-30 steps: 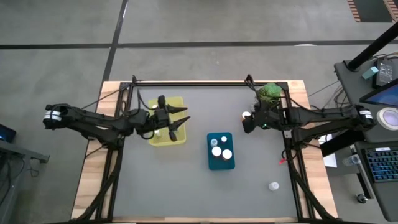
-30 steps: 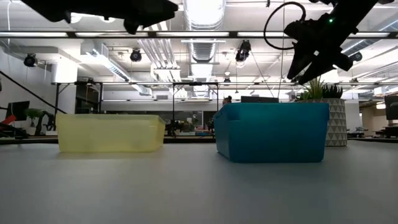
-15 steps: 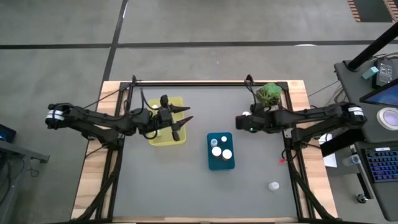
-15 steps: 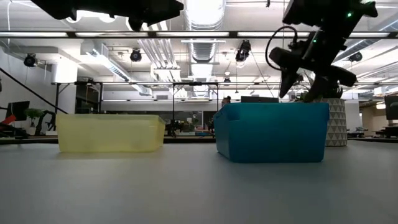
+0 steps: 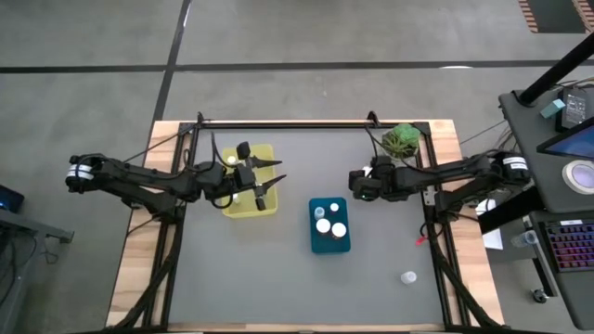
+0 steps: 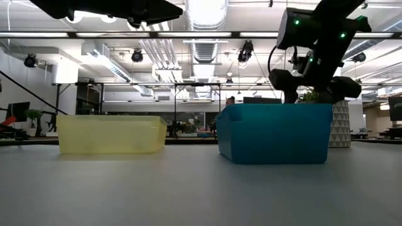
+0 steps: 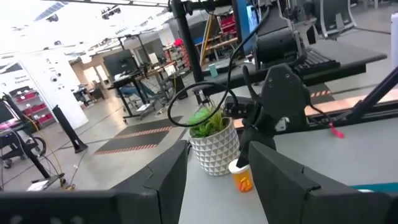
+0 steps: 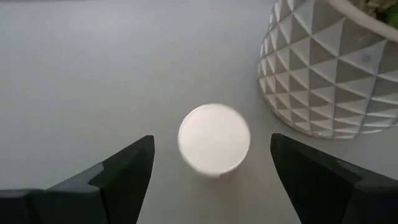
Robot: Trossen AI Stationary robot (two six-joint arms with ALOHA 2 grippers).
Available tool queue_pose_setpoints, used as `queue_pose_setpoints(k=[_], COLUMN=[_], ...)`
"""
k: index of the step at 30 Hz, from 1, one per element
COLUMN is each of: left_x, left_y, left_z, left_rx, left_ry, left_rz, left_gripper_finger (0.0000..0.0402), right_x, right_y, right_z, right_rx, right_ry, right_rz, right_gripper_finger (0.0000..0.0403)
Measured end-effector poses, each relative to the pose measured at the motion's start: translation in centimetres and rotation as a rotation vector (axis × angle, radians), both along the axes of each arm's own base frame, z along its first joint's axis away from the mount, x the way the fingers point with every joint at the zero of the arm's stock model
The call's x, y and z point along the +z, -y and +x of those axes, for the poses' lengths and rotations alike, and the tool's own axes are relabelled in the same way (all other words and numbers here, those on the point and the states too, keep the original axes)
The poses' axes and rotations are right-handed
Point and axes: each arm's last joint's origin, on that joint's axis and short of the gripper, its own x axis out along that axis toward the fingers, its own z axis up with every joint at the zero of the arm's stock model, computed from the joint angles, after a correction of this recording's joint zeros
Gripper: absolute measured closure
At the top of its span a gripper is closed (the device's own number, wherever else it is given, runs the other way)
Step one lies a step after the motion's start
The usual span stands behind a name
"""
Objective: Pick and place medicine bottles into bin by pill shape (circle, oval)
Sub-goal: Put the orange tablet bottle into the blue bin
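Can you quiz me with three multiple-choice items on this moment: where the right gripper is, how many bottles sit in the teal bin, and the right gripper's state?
1. Where is the right gripper?
A. Over the yellow bin
B. Above a white-capped bottle beside the plant pot
C. Inside the teal bin

2. How many white caps show in the teal bin?
A. One
B. Four
C. Six

3. What is the right gripper's state?
A. Open, nothing held
B. Shut on a bottle
C. Shut on the plant

Answers:
1. B: the right wrist view looks down on the cap, next to the pot.
2. B: the high view shows four caps inside.
3. A: its fingers stand wide on either side of the cap, apart from it.
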Motion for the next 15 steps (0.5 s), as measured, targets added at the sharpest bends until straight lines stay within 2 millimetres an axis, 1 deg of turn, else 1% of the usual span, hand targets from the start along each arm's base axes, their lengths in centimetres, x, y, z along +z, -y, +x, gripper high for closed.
queue_pose_setpoints(k=[7, 15], left_x=[0.1, 0.2], left_y=[0.0, 0.0], left_z=[-0.1, -0.2], left_rx=[0.000, 0.000], left_ry=[-0.001, 0.001], left_rz=[0.007, 0.008], left_gripper_finger=[0.0244, 0.0244], right_x=[-1.2, -2.6], right_y=[0.9, 1.1], right_z=[0.4, 1.0], right_rx=[-0.036, -0.041], right_ry=[-0.052, -0.090], right_rz=[-0.008, -0.006], right_gripper_finger=[0.0090, 0.0092])
